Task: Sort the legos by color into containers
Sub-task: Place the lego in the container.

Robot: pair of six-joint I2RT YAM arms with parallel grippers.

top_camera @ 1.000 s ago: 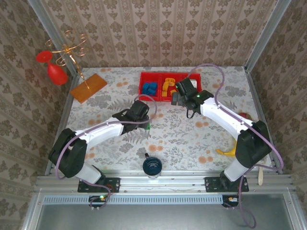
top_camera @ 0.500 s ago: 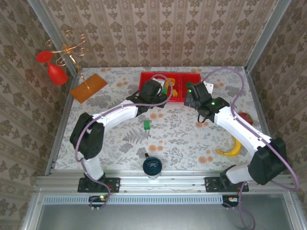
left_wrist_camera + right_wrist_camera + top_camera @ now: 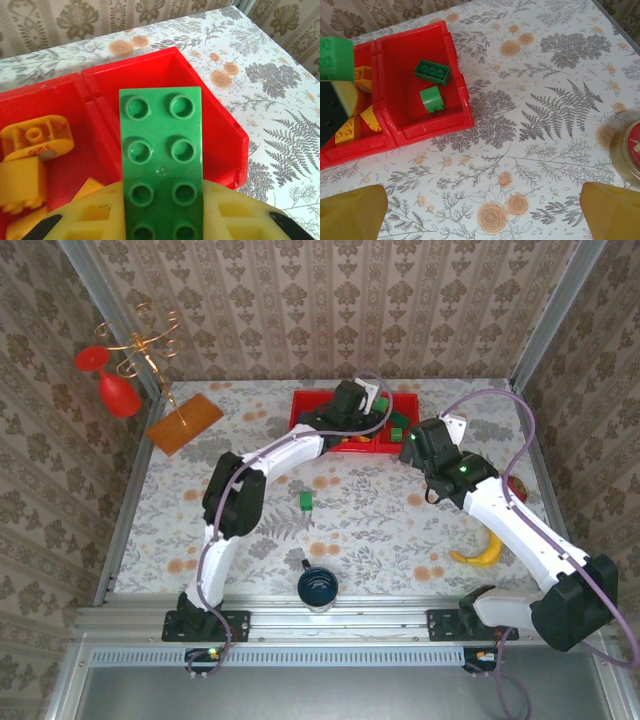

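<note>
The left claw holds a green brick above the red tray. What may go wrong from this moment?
1. The green brick in the left claw hangs close to the divider of the red tray. Dropped now, it might fall among the yellow bricks rather than beside the sorted green bricks.
2. The open right claw hovers near the same tray end, so the arms might bump.

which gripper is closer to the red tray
Left. The left gripper is above the tray, holding a green brick over it; the open right gripper hangs over the table off its near right corner.
</note>
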